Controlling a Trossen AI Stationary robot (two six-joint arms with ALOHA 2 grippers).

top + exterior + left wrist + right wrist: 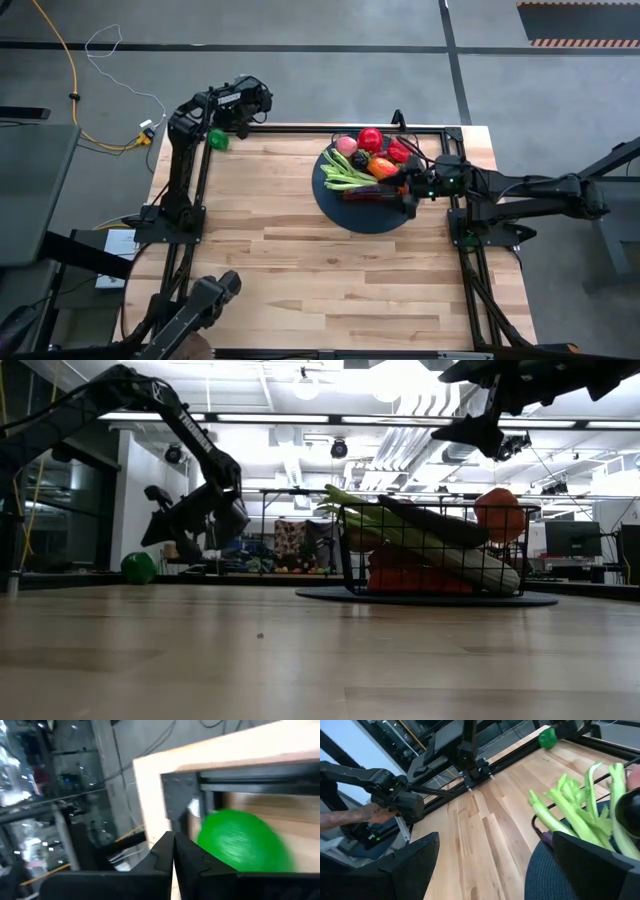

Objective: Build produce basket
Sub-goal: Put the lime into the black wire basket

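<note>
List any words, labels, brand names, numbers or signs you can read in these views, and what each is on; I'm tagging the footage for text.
No text can be read in any view.
Left arm: a pale mark on its upper link in the low view, too blurred to read.
Basket, produce, green ball, table: no lettering visible.
Striped strip on the floor: a pattern only, no words.

My left gripper [243, 118] hangs at the table's [300, 260] far left corner, just beside a green ball [218, 140]. My right gripper [408, 190] is over the near right side of the basket [335, 200], which holds celery [343, 172], red and orange pieces.
</note>
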